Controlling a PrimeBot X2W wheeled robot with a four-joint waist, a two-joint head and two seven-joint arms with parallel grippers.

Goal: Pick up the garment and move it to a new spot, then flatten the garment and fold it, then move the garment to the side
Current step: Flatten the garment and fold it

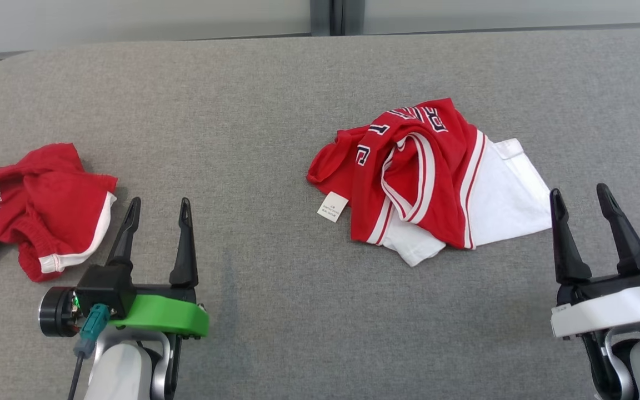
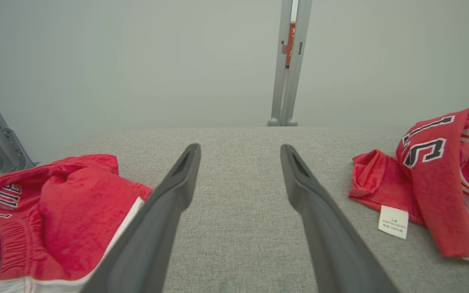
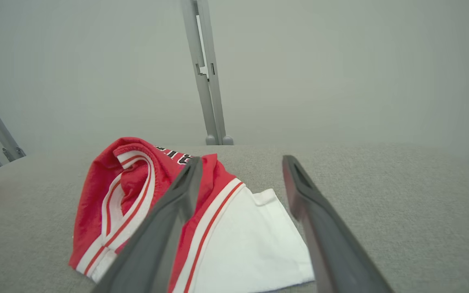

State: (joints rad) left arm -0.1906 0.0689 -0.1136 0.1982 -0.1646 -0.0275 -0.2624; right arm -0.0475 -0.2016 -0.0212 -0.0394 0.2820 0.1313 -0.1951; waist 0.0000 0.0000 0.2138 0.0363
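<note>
Garment: the red and white garment [image 1: 425,178] lies bunched on the grey desk [image 1: 275,83], its red part doubled over the white part and a care label [image 1: 333,206] sticking out at its left edge
Right end effector [image 1: 578,189]: wide and empty, just beside the garment's white corner, on its right
Left end effector [image 1: 160,200]: wide and empty, well to the garment's left, nearer a 2nd red garment [image 1: 36,205] that I leave alone
Step in hand: flattening, by my reading, since nothing is spread out yet
How I'd do it: pinch 1 layer at the white corner with the right, bring the left across to the red edge by the label, draw the 2 apart low over the desk
Risk: catching 2 layers would lock the fold in
</note>
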